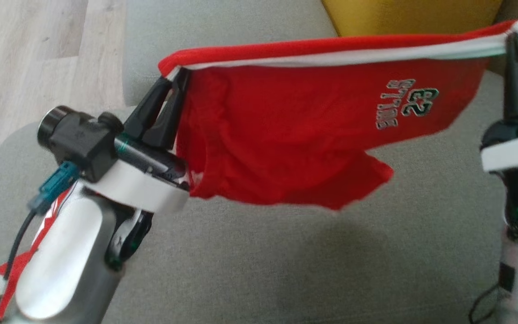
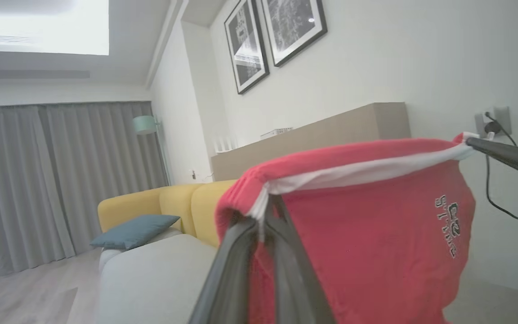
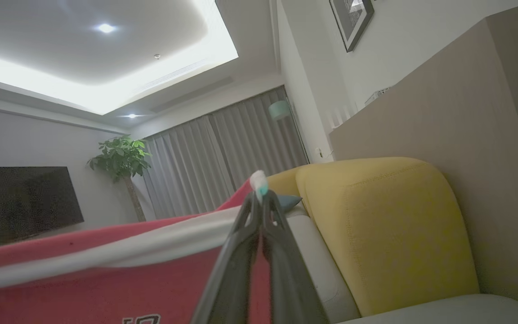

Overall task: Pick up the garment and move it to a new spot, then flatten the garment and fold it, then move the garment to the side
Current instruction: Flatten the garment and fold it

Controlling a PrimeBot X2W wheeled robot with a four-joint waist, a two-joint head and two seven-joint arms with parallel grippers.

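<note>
I have the red knit garment point(image 1: 286, 126), white-banded along one edge and printed with a number, stretched in the air above the grey fabric sofa seat point(image 1: 286, 270). My left pincer point(image 1: 177, 77) is clenched on the banded edge at one end, and my right pincer point(image 1: 513, 38) is clenched on the same edge at the other. The band runs taut between them and the red cloth droops beneath. A yellow upholstered sofa backrest point(image 1: 412, 15) stands just behind.
</note>
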